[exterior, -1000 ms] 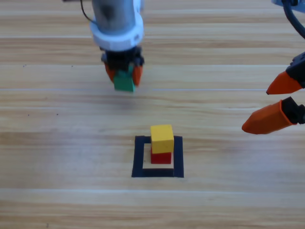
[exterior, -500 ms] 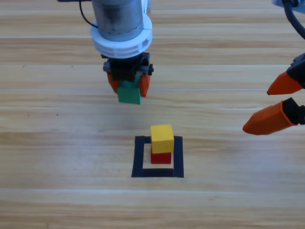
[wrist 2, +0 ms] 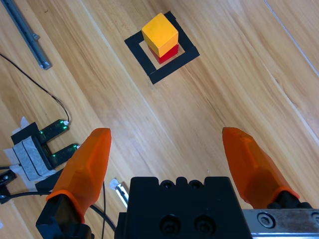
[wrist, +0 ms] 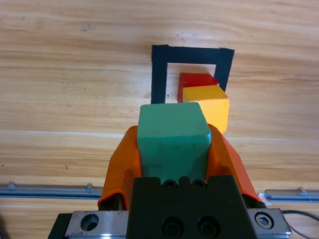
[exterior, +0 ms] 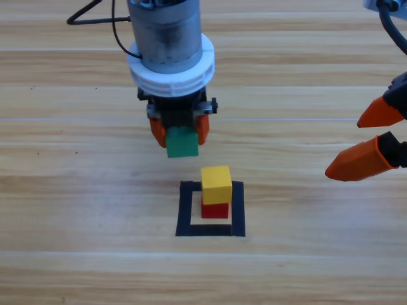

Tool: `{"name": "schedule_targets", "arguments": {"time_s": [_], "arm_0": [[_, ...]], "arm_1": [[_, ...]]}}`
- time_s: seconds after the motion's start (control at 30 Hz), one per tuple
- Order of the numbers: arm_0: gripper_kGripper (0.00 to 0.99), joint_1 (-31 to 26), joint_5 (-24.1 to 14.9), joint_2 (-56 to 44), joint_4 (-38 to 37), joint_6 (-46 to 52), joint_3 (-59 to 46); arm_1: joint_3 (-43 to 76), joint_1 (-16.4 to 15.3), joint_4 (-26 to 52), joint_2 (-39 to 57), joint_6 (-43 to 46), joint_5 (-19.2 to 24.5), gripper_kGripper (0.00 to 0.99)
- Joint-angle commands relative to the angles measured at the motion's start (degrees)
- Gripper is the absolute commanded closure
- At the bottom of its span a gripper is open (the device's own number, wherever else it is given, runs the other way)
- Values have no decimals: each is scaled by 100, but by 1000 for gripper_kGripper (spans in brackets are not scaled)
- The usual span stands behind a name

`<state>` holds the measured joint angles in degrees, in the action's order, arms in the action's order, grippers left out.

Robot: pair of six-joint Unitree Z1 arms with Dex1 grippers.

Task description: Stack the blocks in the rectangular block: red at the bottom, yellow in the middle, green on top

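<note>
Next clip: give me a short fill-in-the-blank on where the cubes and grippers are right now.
1. The left gripper is shut on the ____ cube.
2. The yellow cube sits on top of the ____ cube.
3. That pair stands inside the black ____ outline.
4. The right gripper waits with its jaws ____.

Missing words: green; red; tape; open

The left arm reaches down from the top edge, its wrist pointing straight at the table. The left gripper (exterior: 180, 130) has its jaws clamped together on a load. The right gripper (exterior: 369, 141) waits at the right edge, jaws spread wide.
</note>
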<state>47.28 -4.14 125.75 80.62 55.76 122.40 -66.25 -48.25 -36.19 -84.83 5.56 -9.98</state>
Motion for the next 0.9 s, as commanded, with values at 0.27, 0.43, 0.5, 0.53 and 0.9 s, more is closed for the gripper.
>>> {"name": "schedule_targets", "arguments": {"time_s": [0.27, 0.43, 0.5, 0.53, 0.9], "arm_0": [[912, 361, 71, 600, 42, -267, 408], [912, 361, 71, 688, 42, -346, 487], [912, 361, 71, 749, 42, -372, 522], [912, 361, 71, 775, 42, -399, 540], [912, 361, 80, 925, 42, -460, 601]], "arm_1": [[59, -97, -90, -148, 86, 49, 11], [59, -97, -90, -157, 86, 49, 11], [59, -97, -90, -157, 86, 49, 11], [59, -97, -90, -157, 86, 49, 11], [59, -97, -90, -157, 112, 58, 11]]}}
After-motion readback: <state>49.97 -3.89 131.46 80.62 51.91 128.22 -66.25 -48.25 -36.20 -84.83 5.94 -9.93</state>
